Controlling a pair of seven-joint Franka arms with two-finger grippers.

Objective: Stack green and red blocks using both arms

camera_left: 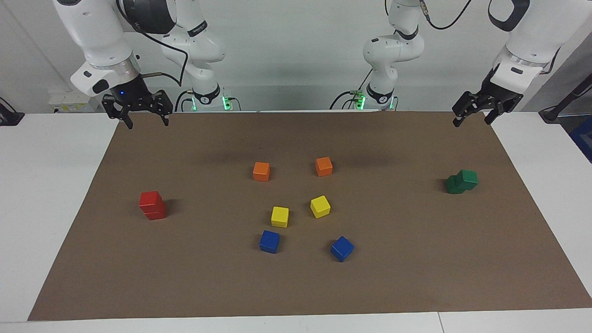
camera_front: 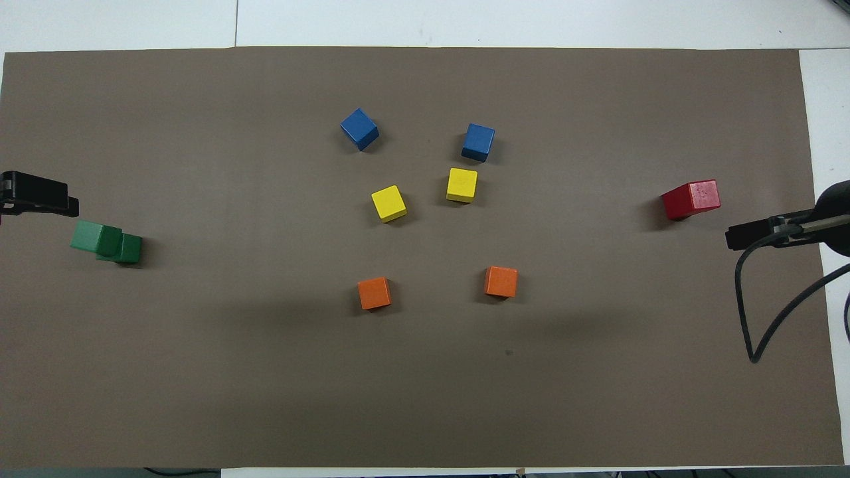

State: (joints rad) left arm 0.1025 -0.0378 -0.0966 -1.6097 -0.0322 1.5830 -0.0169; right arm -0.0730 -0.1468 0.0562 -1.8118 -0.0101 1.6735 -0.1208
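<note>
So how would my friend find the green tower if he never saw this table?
Start at the brown mat covering the table, then go to the left arm's end. There the green stack stands alone, away from the loose cubes in the middle. It is the only green thing, and its top cube sits crooked, overhanging the bottom one, unlike the neater red stack at the right arm's end.
</note>
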